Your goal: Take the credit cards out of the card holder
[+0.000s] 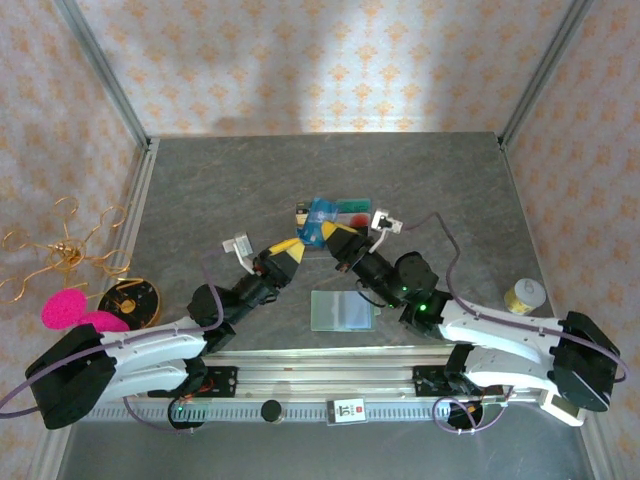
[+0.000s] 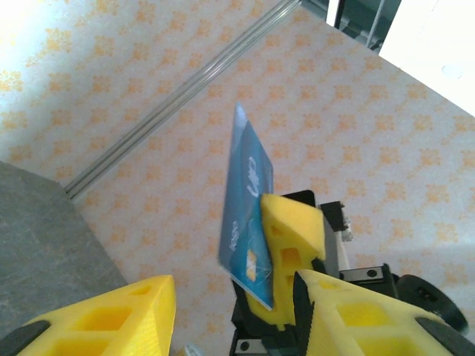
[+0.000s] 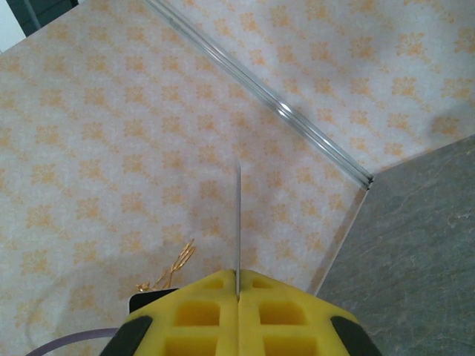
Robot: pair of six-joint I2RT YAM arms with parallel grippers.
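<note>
Lettering on the blue card shows as white marks across its face, too blurred from my left wrist to read; a small white label with a red mark sits on the rail at the near edge, too small to read.

My right gripper is clamped on that card, both yellow pads pressed against its faces; from my right wrist the card stands edge-on, a thin line rising from the seam between them. My left gripper is partly open and closing, with the card's edge between its fingers. From above, the two grippers meet over the middle of the table, with the card raised between them.

The card holder lies unfolded and flat on the table, nearer than both grippers and about midway across; it is a pale green rectangle with bluish clear pockets. Some green and red cards lie just beyond my right gripper, partly hidden by it; a small pale-topped jar stands at the right edge.

The tabletop is dark grey with stone-like veining; the walls are pale with a repeating orange floral motif; metal frame posts rise at the far corners. At the far left are gold wire loops, two pink pads and a black-and-gold disc.
</note>
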